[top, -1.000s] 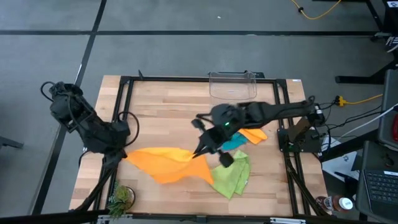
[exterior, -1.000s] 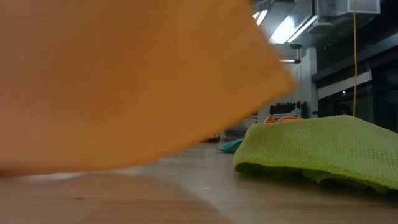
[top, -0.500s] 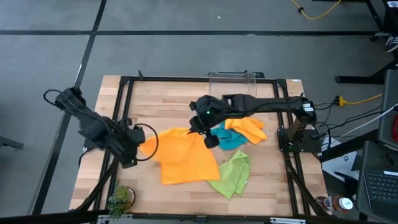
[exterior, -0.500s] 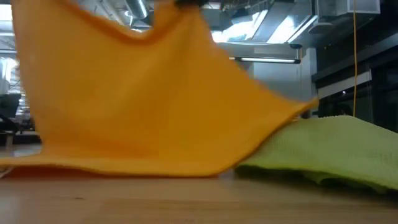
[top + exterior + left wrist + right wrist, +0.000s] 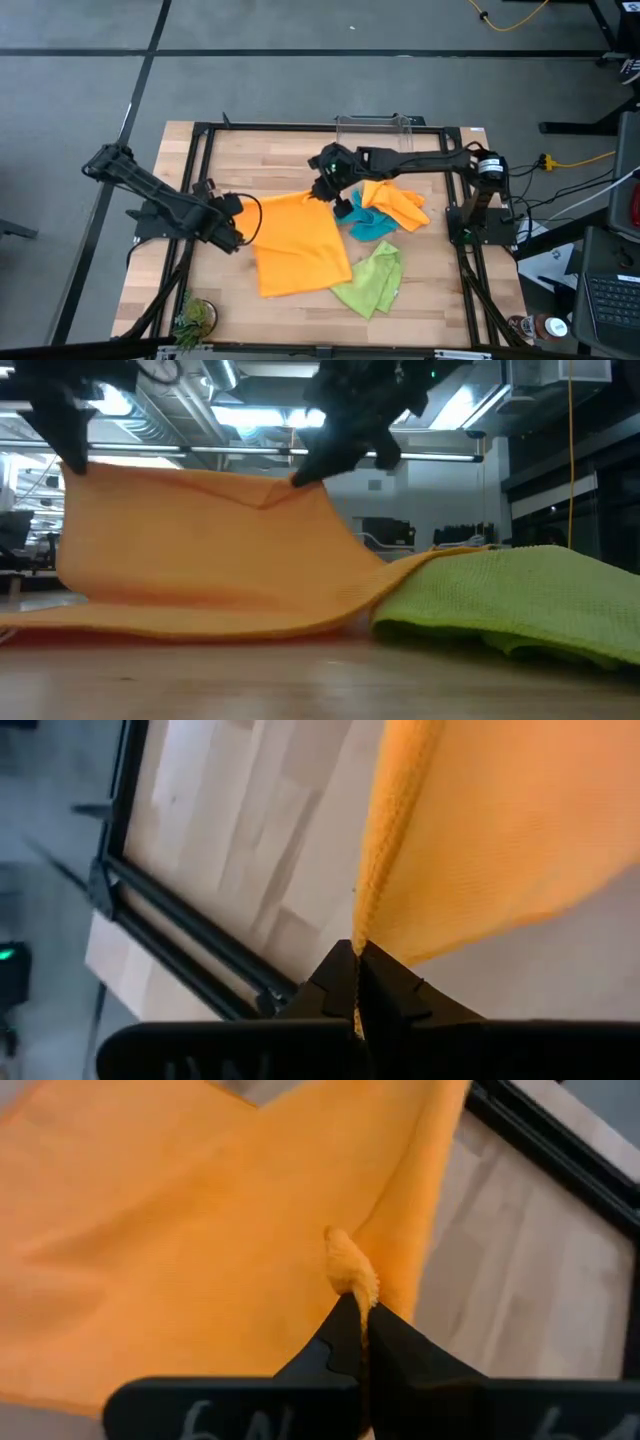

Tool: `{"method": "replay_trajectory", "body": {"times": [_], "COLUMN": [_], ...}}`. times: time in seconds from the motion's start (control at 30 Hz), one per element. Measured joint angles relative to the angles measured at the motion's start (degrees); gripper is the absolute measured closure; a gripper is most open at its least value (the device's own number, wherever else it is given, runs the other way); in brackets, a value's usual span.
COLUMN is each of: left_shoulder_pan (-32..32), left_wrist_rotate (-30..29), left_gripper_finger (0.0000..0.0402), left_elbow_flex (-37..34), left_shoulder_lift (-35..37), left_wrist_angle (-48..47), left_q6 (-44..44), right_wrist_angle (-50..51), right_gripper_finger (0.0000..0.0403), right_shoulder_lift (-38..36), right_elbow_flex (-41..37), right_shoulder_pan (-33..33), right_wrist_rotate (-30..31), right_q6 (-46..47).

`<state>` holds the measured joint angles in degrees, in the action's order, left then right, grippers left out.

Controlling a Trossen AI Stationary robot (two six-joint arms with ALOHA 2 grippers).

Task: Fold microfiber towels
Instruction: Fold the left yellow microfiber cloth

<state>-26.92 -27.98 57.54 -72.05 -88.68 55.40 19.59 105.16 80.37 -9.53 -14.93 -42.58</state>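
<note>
An orange microfiber towel (image 5: 297, 245) is spread in the middle of the table. Its near part lies on the wood and its far edge (image 5: 200, 478) is held up off it. My left gripper (image 5: 238, 232) is shut on the towel's far left corner, and my right gripper (image 5: 322, 192) is shut on its far right corner. A lime green towel (image 5: 372, 282) lies crumpled at the orange towel's right near corner. A teal towel (image 5: 372, 226) and a second orange towel (image 5: 400, 206) lie bunched to the right of my right gripper. My left gripper pinches the orange towel's far left corner (image 5: 358, 942) between its two fingers, slanting down from the table's left. The cloth runs from that corner down to the table. My right gripper pinches the far right corner (image 5: 350, 1275) between its two fingers, slanting down from the table's right; a small tuft stands out past the fingertips. The edge between the two holds sags a little (image 5: 262, 502).
A clear plastic bin (image 5: 375, 135) stands at the far edge behind my right arm. A small green plant (image 5: 195, 318) sits at the near left corner. A black frame (image 5: 200, 170) runs around the table top. Bare wood shows at the far left.
Both grippers have come down with the orange towel. My right gripper has gone toward the far edge, and my left gripper a little toward the right. The towel, which hung stretched in the air, now has its near part laid flat on the table, and only its far edge stays raised.
</note>
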Motion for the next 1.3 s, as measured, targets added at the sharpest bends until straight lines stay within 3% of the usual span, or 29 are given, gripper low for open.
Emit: {"method": "replay_trajectory", "body": {"times": [0.2, 0.5, 0.63, 0.8, 0.9, 1.03, 1.3], "left_shoulder_pan": [5.17, 12.93, 13.35, 11.6, 9.76, 8.01, 4.88], "left_wrist_rotate": [-9.59, -11.11, -8.13, -4.06, -3.87, -0.64, 3.63], "left_gripper_finger": [0.0401, 0.0401, 0.0401, 0.0401, 0.0401, 0.0401, 0.0401], "left_elbow_flex": [-1.44, -0.22, -0.22, -0.2, -0.16, -0.15, -0.15], "left_shoulder_lift": [0.02, 0.07, 0.07, -0.42, -1.95, -6.26, -18.04], "left_wrist_angle": [-1.31, -1.23, 1.72, 11.51, 16.74, 19.69, 22.05], "left_q6": [0.0, -1.88, -1.99, -2.03, -2.04, -1.99, 1.31], "right_wrist_angle": [-7.13, -5.81, -0.96, 4.28, 6.85, 9.13, 9.15], "right_gripper_finger": [0.04, 0.04, 0.04, 0.04, 0.04, 0.04, 0.04], "right_shoulder_lift": [-0.02, -0.04, -0.04, -0.04, -0.04, -0.04, -0.09], "right_elbow_flex": [-0.49, -0.43, -0.43, -1.63, -2.81, -4.21, -9.16], "right_shoulder_pan": [-4.92, -12.21, -13.7, -13.89, -13.67, -12.25, -7.89], "right_wrist_rotate": [-1.78, -14.04, -20.82, -21.47, -24.98, -29.49, -29.79], "right_q6": [-1.43, 1.14, 2.96, 3.29, 3.31, 3.31, 3.22]}}
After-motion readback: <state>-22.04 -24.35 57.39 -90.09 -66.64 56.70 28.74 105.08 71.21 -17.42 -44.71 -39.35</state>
